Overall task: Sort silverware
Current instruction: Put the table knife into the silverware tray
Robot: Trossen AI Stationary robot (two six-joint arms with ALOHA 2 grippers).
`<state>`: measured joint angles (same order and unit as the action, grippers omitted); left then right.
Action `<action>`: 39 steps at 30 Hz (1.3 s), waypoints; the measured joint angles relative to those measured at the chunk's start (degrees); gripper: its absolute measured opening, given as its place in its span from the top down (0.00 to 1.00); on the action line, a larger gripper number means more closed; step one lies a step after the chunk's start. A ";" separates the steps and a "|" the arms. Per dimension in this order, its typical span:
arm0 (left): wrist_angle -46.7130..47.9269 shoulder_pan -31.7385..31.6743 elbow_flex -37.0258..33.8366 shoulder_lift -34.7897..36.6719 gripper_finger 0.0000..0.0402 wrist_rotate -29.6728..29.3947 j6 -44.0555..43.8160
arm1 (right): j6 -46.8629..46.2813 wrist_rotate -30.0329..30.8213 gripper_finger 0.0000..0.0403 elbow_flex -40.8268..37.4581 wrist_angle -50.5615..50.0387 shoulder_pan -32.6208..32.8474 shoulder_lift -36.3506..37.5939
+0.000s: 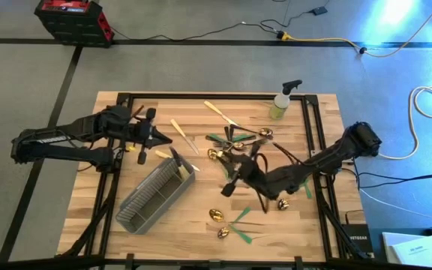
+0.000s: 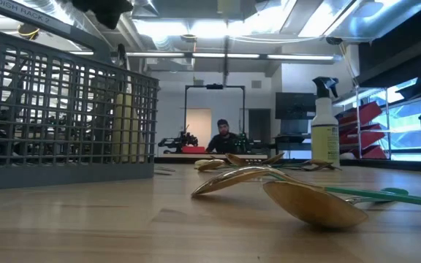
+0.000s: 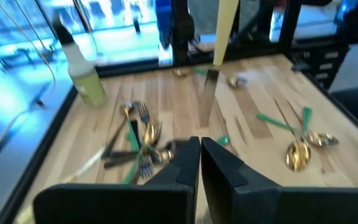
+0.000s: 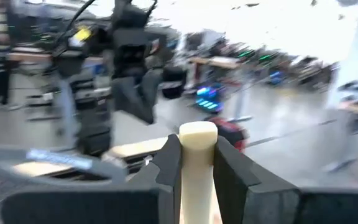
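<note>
A gold spoon head (image 2: 314, 204) lies nearest the table-level camera on the wooden table (image 1: 201, 225), its green handle (image 2: 386, 196) running off to one side. Seen from above, that near edge of the table carries a small group of gold spoons with green handles (image 1: 231, 223), lying loose and apart from the rest.

Beside them stands the grey wire-mesh caddy (image 1: 154, 196), set at a slant on the left half of the table. Above the middle of the table the right tool (image 1: 231, 182) is clamped on a cream-handled piece of silverware (image 4: 197, 163); the cream handle stands upright between its dark fingers (image 4: 168, 168) in the right wrist view.

Farther back, the left tool (image 1: 165, 138) hangs just beyond the caddy with its fingers pressed together and nothing between them, as the left wrist view shows. A cream-handled knife (image 1: 183, 136) lies just beside it. Behind the right tool, a tangle of forks and spoons with green and dark handles (image 1: 238, 140) lies near the table's centre, and another cream-handled piece (image 1: 220, 112) lies beyond it.

At the far right corner stands a yellow-green spray bottle (image 1: 281, 102). In the room behind the table, a person (image 2: 224, 137) sits at a workbench.
</note>
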<state>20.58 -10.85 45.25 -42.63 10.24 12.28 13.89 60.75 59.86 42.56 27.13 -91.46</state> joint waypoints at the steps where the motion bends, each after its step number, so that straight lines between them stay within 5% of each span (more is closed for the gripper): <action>1: -1.19 0.00 0.00 -0.12 1.00 -0.40 -0.13 | 3.02 0.39 0.89 0.00 2.26 0.41 0.00; 16: -19.42 1.23 0.04 -12.41 0.98 -0.31 -20.07 | 23.63 -3.06 0.89 0.03 10.66 -0.19 0.00; 25: -23.05 7.13 0.02 -15.17 0.79 -3.71 -1.03 | 25.37 -0.31 0.89 0.04 13.03 -0.62 0.00; 35: -29.43 13.51 0.02 -19.65 0.53 -16.89 -4.43 | 25.43 -0.33 0.89 0.04 14.38 -0.65 0.00; 39: -34.33 15.66 0.01 -23.64 0.46 -17.20 4.06 | 25.46 -0.31 0.89 0.04 14.39 -0.65 0.00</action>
<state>-13.75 4.81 45.26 -66.27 -6.96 16.34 39.35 60.45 59.90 56.95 26.48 -91.46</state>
